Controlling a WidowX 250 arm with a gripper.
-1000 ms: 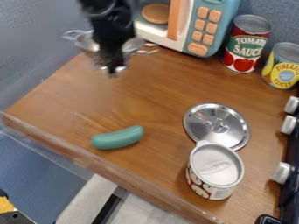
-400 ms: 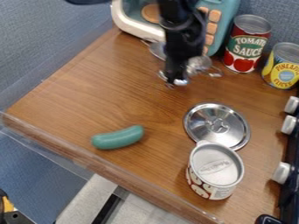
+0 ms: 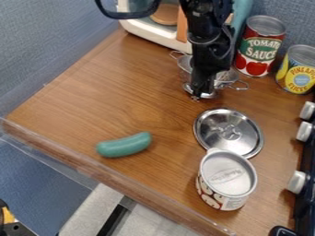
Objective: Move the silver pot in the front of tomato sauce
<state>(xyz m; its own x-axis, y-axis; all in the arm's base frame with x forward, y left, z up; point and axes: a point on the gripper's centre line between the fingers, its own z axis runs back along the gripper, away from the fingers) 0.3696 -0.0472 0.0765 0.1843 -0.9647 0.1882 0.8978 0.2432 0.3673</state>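
Camera view: the black two-finger gripper [image 3: 195,96] is apparently pinching the shiny silver metal pot [image 3: 225,78], whose body is spreading just beyond the tips, left and slightly in front of the red-labelled tomato sauce can [image 3: 259,48].

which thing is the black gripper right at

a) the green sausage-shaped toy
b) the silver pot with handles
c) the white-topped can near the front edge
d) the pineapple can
b, the black gripper is down at the silver pot, whose rim and looped handles show on both sides of it, in front of the toy microwave
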